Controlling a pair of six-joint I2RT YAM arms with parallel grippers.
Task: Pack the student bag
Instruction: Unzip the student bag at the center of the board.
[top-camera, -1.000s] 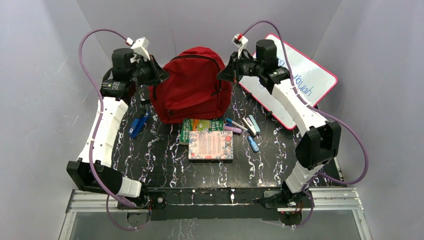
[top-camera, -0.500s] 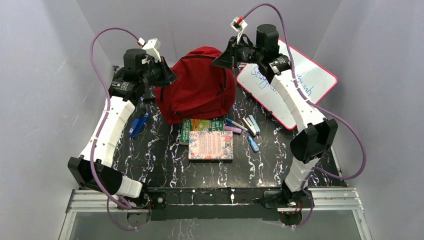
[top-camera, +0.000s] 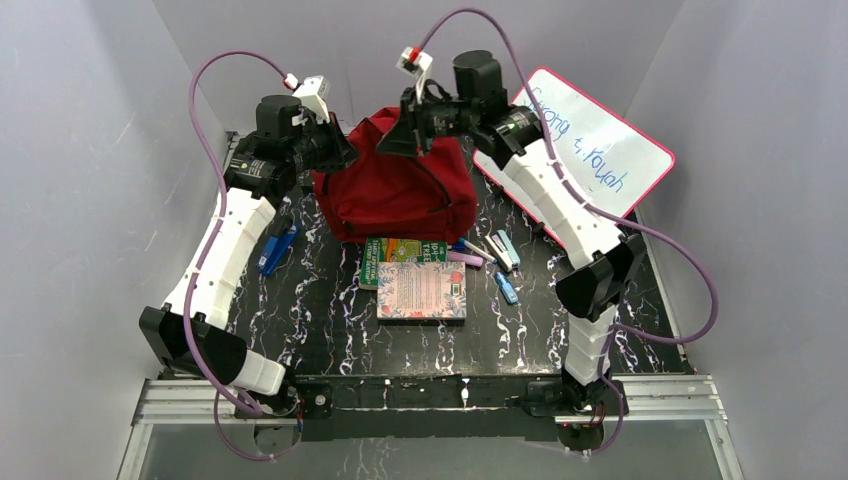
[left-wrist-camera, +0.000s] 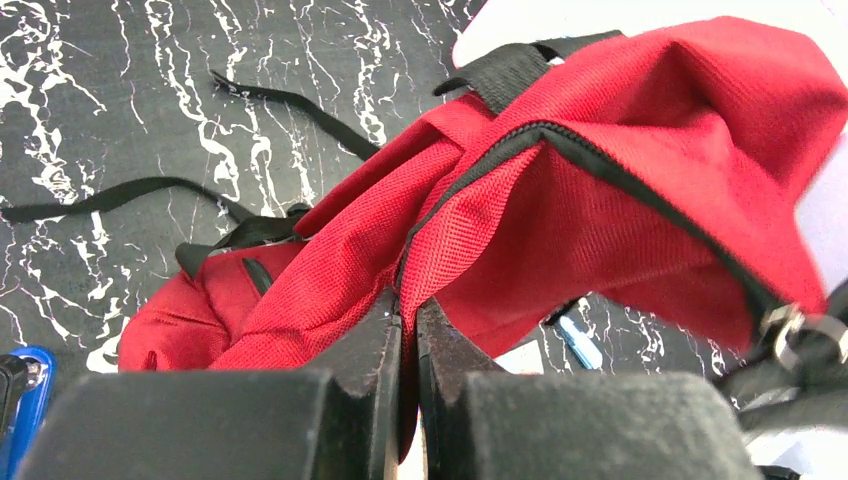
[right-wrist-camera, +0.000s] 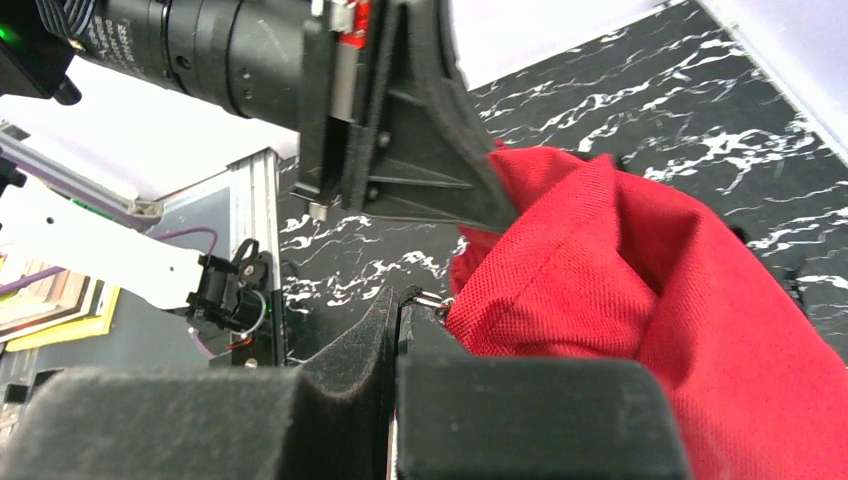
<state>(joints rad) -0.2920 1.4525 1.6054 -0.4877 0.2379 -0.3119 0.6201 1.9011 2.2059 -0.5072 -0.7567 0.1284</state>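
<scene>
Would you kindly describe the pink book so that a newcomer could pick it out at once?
Find the red student bag at the back of the black marbled table. Directly in front of it lie two books, and the pink book is the nearer one, lying partly over the green book. Its pale pink patterned cover sets it apart from the pens beside it.

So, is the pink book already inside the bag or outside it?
Outside. The pink book lies on the table in front of the student bag, partly over a green book.
</scene>
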